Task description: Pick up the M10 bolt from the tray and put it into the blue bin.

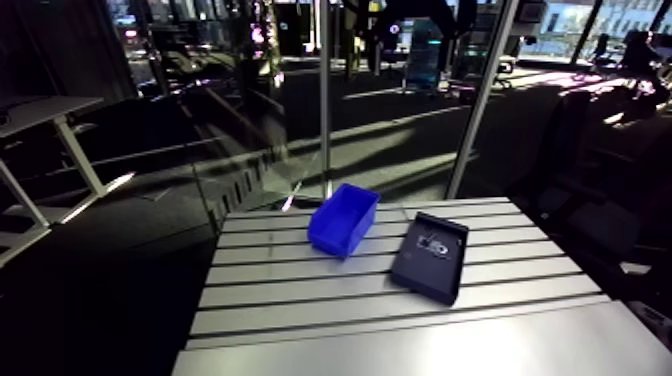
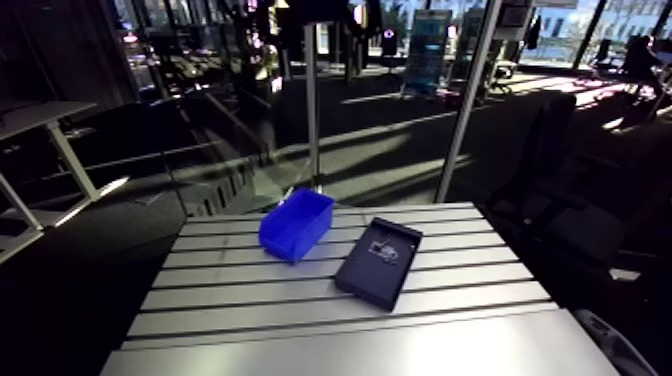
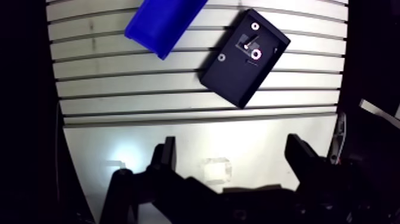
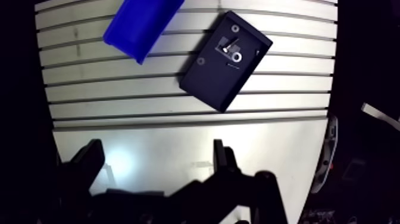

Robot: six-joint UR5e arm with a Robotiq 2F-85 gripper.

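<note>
A black tray (image 3: 235,83) lies askew on the slotted table, well ahead of my gripper (image 3: 232,156). Inside it a small dark M10 bolt (image 3: 251,42) rests among a few bright washers or nuts (image 3: 257,55). The blue bin (image 3: 161,21) stands beside the tray, tilted at an angle to the table slots; in the arm view the bin (image 1: 343,220) is left of the tray (image 1: 425,285). My gripper hangs high above the near part of the table, open, with nothing between its fingers (image 3: 167,156). It does not show in the arm view.
The slotted aluminium table (image 1: 400,310) has a smooth bright strip along its near edge, under the gripper. A thin upright post (image 1: 324,120) rises behind the bin and a slanted one (image 1: 480,110) behind the tray.
</note>
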